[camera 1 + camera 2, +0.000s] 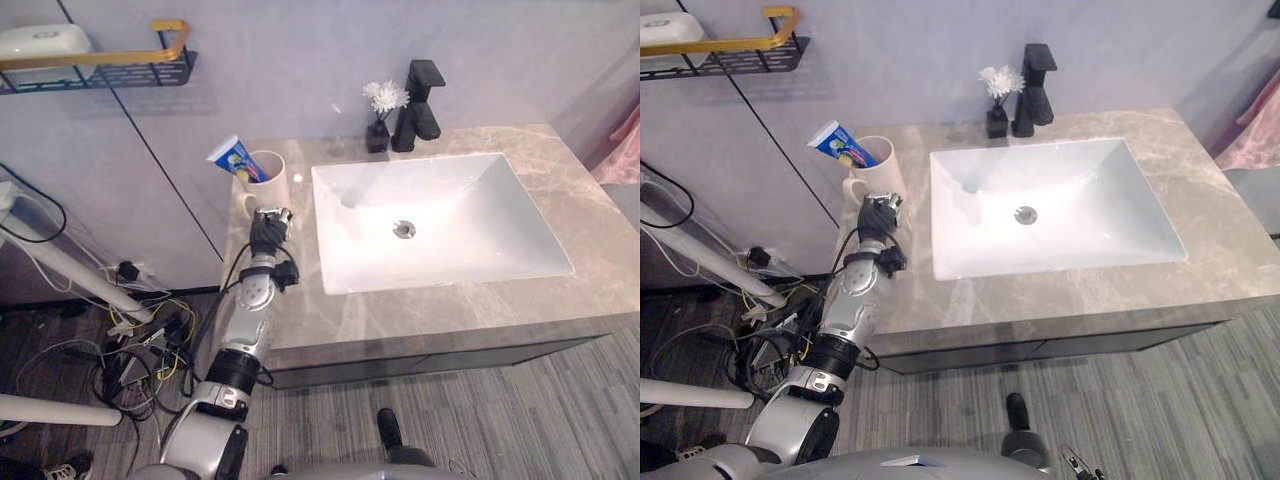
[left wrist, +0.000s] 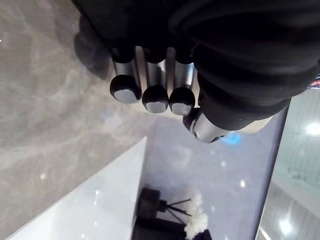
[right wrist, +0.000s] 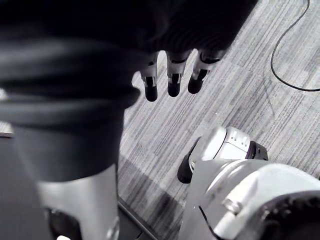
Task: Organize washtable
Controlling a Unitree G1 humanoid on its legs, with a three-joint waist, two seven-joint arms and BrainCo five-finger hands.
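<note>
A cream mug (image 1: 270, 177) stands at the counter's back left corner, and a blue and white toothpaste tube (image 1: 233, 157) leans out of it. My left hand (image 1: 267, 231) is moving over the marble counter (image 1: 420, 310) just in front of the mug, beside the basin's left rim. In the left wrist view its fingers (image 2: 155, 97) are curled with nothing in them; a strip of the mug (image 2: 257, 125) shows past the thumb. My right hand (image 3: 172, 75) hangs over the floor, fingers straight and holding nothing.
A white basin (image 1: 440, 215) takes up the counter's middle. Behind it stand a black faucet (image 1: 420, 100) and a small black vase with a white flower (image 1: 380, 115). A wire wall shelf (image 1: 100, 65) carries a white object. Pink cloth (image 1: 622, 150) hangs at the right.
</note>
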